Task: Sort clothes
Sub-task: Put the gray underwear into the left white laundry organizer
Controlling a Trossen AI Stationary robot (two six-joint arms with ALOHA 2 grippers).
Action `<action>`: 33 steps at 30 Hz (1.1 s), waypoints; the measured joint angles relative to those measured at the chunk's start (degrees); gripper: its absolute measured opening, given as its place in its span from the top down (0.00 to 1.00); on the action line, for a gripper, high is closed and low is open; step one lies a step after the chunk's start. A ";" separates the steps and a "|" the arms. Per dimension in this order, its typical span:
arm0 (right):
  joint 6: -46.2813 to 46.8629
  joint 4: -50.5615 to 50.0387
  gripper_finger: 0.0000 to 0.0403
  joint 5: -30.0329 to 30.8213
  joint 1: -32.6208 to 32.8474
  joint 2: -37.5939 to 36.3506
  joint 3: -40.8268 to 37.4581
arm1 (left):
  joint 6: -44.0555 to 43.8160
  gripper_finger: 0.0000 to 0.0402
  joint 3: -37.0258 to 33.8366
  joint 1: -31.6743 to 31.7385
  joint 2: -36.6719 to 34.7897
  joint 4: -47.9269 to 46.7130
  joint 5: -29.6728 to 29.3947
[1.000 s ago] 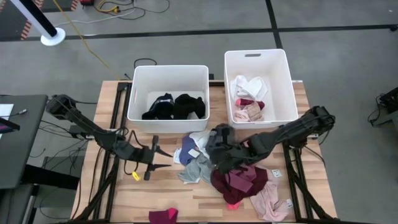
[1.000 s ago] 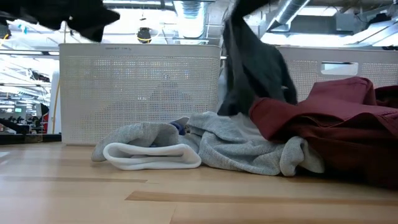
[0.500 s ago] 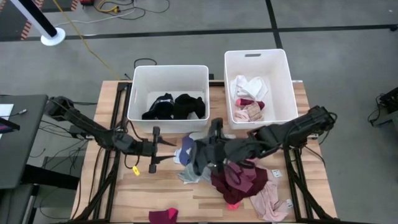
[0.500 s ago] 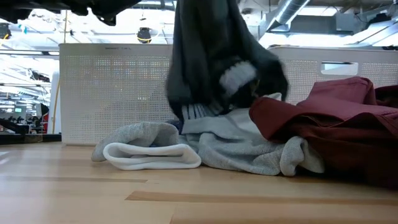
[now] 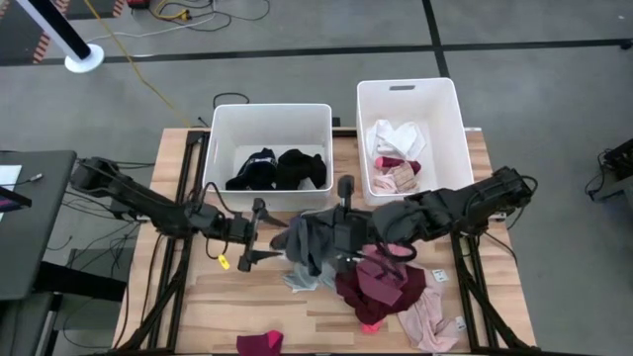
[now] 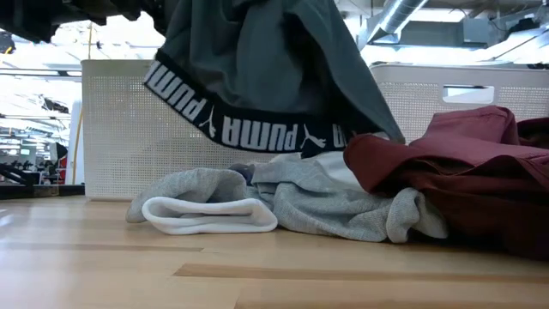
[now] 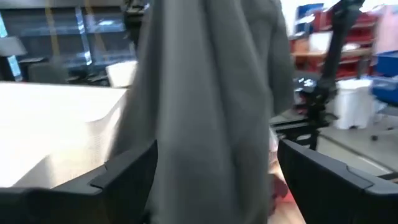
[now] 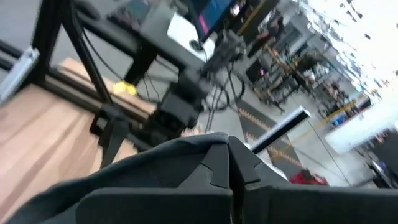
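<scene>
Item: dark grey garment (image 5: 315,237), waistband lettered PUMA (image 6: 257,129). Held aloft over the table's middle, in front of the two white bins, above the clothes pile (image 5: 381,282).

Holder: my right gripper (image 5: 341,233), fingers pressed together and pinching the fabric's top edge; the cloth hangs straight down from there, long axis vertical, waistband lowest.

Second party: my left gripper (image 5: 265,235), fingers spread wide, level with the garment and just beside its left side. From the left wrist, the grey cloth (image 7: 205,106) hangs between my two pads (image 7: 127,177), not yet touched as far as I can tell.

Judgement: my left arm is the nearer free one; a short forward reach and closure should take the hanging side.

Nearest bin: left bin (image 5: 220,148), already holding black clothes (image 5: 277,170).
</scene>
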 joint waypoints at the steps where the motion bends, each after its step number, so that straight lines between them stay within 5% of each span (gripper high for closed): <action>1: -0.36 1.10 1.00 -0.89 -0.26 0.00 0.03 | -0.03 0.18 0.84 0.38 1.74 0.94 0.77; 16: -0.22 2.07 1.00 -4.32 -0.28 0.66 0.03 | 4.19 0.21 22.56 1.24 26.75 -2.77 0.92; 20: 2.60 -1.96 1.00 -4.21 1.15 0.63 0.03 | 6.76 0.38 24.36 0.98 27.52 -7.07 0.85; 27: 6.97 -8.27 1.00 -4.06 4.56 0.59 0.03 | 11.67 0.93 24.36 0.67 24.98 -12.15 0.66; 33: 15.33 -17.52 0.96 -3.90 7.91 0.59 0.03 | 16.04 0.99 24.98 -0.36 16.84 -22.19 -2.05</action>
